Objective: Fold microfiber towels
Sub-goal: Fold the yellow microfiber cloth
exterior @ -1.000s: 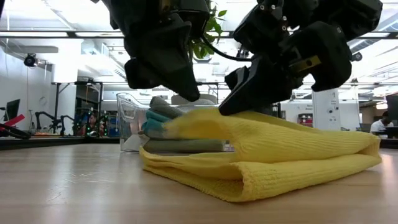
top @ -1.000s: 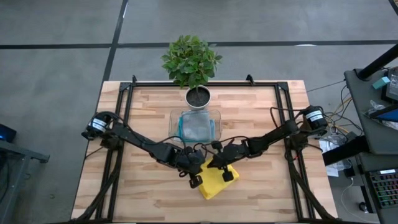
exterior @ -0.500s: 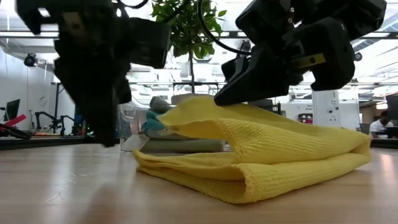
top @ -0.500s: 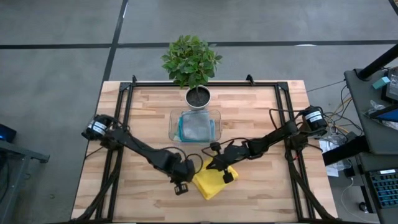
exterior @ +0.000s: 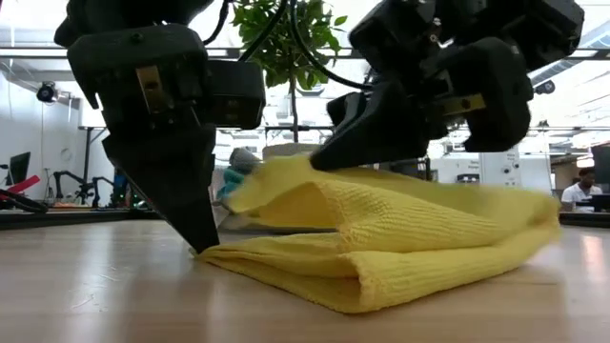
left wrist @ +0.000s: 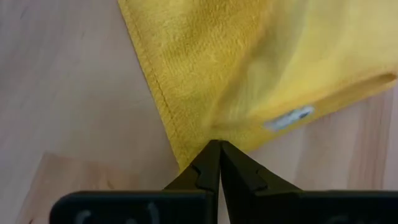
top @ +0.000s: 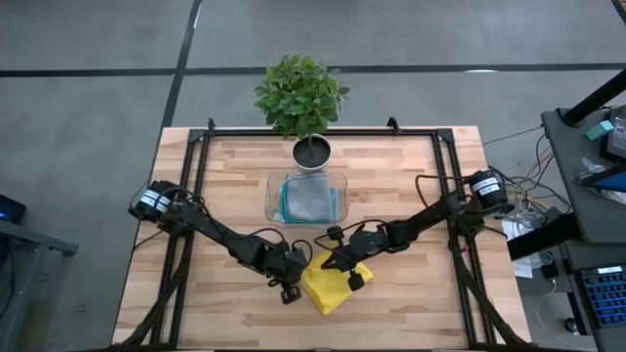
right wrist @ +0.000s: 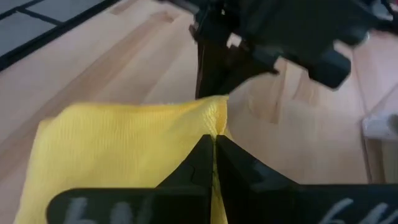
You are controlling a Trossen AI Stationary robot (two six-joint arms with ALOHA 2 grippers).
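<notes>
lying folded on the wooden surface (top: 411, 186) at lower centre, the yellow towel (top: 333, 284) has the left gripper (top: 290, 290) at its left edge, jaws closed. the right gripper (top: 331, 262) pinches its upper layer. farther back, the clear tray (top: 273, 192) holds more towels (top: 311, 199).
</notes>
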